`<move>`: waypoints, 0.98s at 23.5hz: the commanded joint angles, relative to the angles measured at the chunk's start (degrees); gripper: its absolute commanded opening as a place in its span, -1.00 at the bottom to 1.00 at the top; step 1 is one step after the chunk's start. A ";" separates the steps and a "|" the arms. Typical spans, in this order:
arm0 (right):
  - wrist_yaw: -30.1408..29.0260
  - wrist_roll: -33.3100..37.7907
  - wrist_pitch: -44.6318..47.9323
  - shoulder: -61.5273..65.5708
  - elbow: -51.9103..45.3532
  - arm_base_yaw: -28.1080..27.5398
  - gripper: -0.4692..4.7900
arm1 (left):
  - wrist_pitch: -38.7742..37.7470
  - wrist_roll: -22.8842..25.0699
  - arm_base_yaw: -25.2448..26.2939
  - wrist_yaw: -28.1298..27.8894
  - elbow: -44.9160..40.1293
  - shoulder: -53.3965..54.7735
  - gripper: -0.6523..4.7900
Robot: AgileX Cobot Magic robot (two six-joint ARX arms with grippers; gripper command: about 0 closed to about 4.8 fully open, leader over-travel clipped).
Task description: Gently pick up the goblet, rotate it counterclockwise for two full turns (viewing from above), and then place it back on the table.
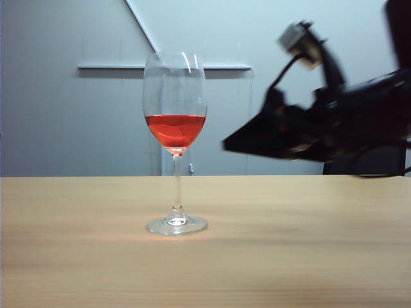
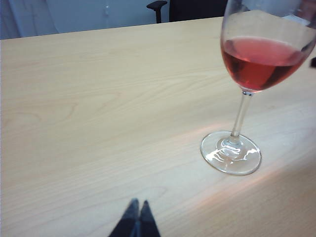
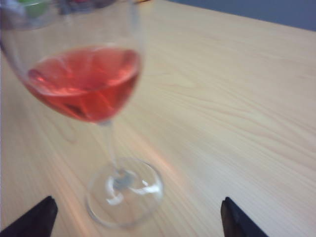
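Note:
The goblet (image 1: 174, 128), a tall clear glass with red liquid in its bowl, stands upright on the pale wood table (image 1: 289, 256). My right gripper (image 1: 234, 144) hangs blurred in the air to the right of the bowl, at about bowl height and apart from it. In the right wrist view the goblet (image 3: 89, 84) stands in front of the right gripper (image 3: 138, 201), whose fingertips (image 3: 228, 205) are far apart and hold nothing. In the left wrist view my left gripper (image 2: 137, 203) is shut and empty, low over the table, with the goblet (image 2: 256, 64) off to one side.
A grey wall with a horizontal rail (image 1: 164, 66) stands behind the table's far edge. A black chair armrest (image 2: 157, 5) shows beyond the table. Bare tabletop (image 2: 98, 123) surrounds the goblet's foot (image 2: 230, 153).

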 commanded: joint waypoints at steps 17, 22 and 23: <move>-12.55 1.95 6.88 18.08 14.88 3.80 1.00 | 0.37 0.02 0.00 0.22 0.22 0.02 -0.78; -11.61 1.97 7.32 22.29 17.55 6.56 0.88 | 0.35 0.02 0.00 0.24 0.22 0.02 -0.78; -11.19 2.01 7.32 22.62 17.86 6.88 0.88 | 0.37 0.02 0.00 0.22 0.22 0.02 -0.78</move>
